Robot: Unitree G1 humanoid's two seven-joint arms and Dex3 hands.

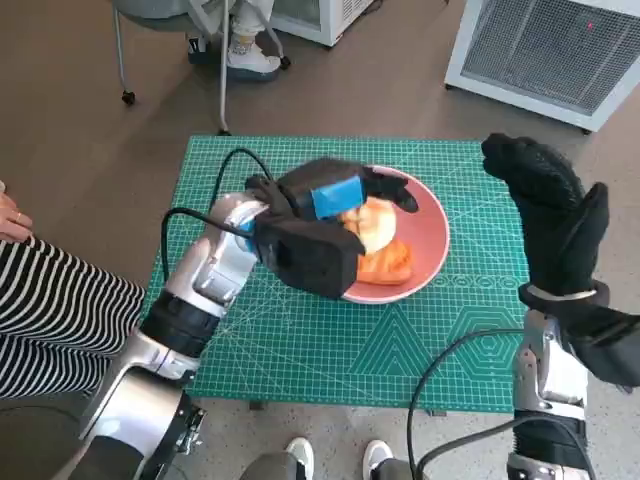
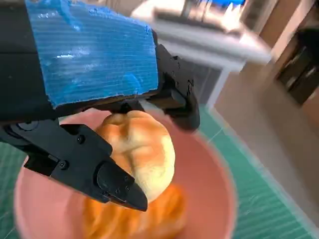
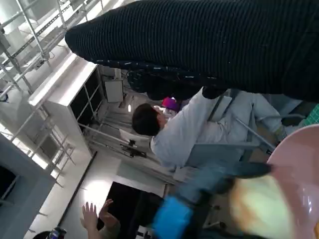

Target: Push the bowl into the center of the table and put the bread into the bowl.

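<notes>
The pink bowl (image 1: 432, 225) stands on the mat's middle, a little toward the far side. My left hand (image 1: 320, 200) hovers over it and holds a pale bread roll (image 1: 372, 225) between thumb and fingers. In the left wrist view the roll (image 2: 144, 149) is sharp under the blue-taped hand (image 2: 89, 64), while the bowl (image 2: 209, 164) beneath is blurred. An orange pastry (image 1: 385, 265) lies inside the bowl under the roll. My right hand (image 1: 545, 200) is raised at the table's right side, fingers apart, holding nothing. The right wrist view shows its glove (image 3: 199, 45) and the bowl's rim (image 3: 299, 154).
A green cutting mat (image 1: 300, 340) covers the table. A person in striped clothes (image 1: 50, 300) sits close at the left edge. A white appliance (image 1: 550, 50) stands at the far right, chair legs (image 1: 220, 60) at the far left, and shoes (image 1: 300, 455) near the front edge.
</notes>
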